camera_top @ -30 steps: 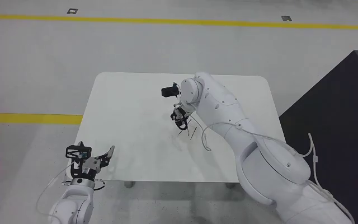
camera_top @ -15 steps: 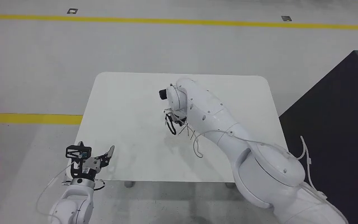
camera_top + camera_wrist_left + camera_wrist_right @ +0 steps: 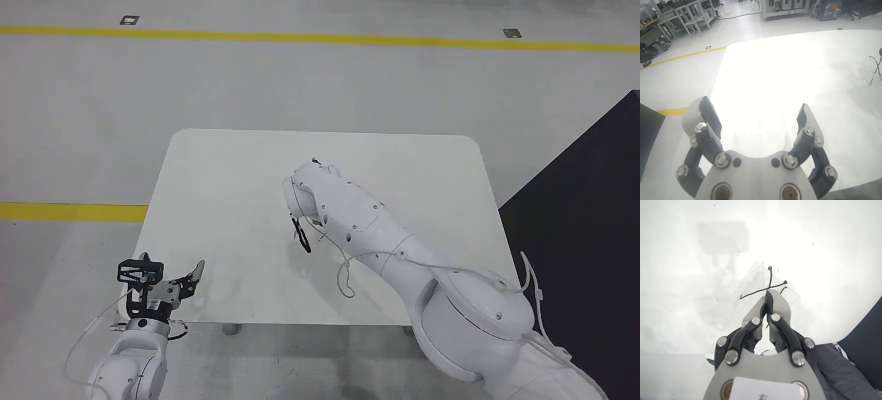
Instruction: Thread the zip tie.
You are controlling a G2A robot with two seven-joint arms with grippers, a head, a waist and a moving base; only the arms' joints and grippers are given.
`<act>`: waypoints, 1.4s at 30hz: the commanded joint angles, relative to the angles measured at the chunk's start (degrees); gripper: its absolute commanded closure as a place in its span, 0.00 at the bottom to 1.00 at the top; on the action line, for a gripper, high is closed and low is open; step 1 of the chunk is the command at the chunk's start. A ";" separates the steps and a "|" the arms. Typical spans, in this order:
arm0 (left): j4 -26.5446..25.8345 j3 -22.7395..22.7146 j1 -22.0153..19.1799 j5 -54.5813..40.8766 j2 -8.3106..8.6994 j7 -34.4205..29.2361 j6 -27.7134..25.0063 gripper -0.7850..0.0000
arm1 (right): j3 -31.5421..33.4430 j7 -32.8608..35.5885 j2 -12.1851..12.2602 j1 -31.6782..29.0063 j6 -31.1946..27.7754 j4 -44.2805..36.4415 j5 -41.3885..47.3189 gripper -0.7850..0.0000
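Our right gripper (image 3: 767, 293) jaws are pinching a black zip tie (image 3: 770, 268) over a clear bag (image 3: 757, 279) mid-frame; our left gripper (image 3: 754, 103) jaws are gaping wide.

A thin black zip tie (image 3: 770, 277) is pinched in the right gripper (image 3: 768, 292), its head protruding beyond the fingertips. There it is crossed by a second zip tie (image 3: 753, 293).

The place is an industrial robotics lab or test hall. Beyond the left gripper (image 3: 754, 102) and the white table (image 3: 783, 62) under it spreads a smooth pale floor (image 3: 677, 81) marked with a painted yellow line (image 3: 683, 56). Farther ahead of the gripper stand metal-frame racks (image 3: 694, 17) crowded with equipment, an aluminium-profile enclosure (image 3: 783, 7) with a grey cable (image 3: 740, 16) trailing across the floor, and black office chairs (image 3: 852, 10).
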 commanded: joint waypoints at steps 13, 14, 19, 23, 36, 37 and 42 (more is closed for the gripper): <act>0.00 0.00 0.00 0.00 0.00 0.00 0.00 0.00 | 0.74 -0.30 -1.19 -0.50 0.72 2.60 -2.72 0.75; 0.00 0.00 0.00 0.00 0.00 0.00 0.00 0.00 | 0.90 -0.31 -1.32 -0.41 0.73 2.76 -2.70 0.73; 0.00 0.00 0.00 0.00 0.00 0.00 0.00 0.00 | 1.47 0.08 -1.87 -0.47 0.34 3.78 -2.75 0.69; 0.00 0.00 0.00 0.00 0.00 0.00 0.00 0.00 | 1.74 0.30 -2.30 -0.39 0.12 4.49 -3.27 0.68; 0.00 0.00 0.00 0.00 0.00 0.00 0.00 0.00 | 3.90 -1.73 -3.44 -0.10 -4.26 9.74 -2.32 0.70; 0.00 0.00 0.00 0.00 0.00 0.00 0.00 0.00 | 4.04 -1.91 -3.55 -0.14 -4.77 10.25 -2.20 0.71; 0.00 0.00 0.00 0.00 0.00 0.00 0.00 0.00 | 4.43 -2.78 -4.28 -0.02 -5.97 11.86 -2.21 0.71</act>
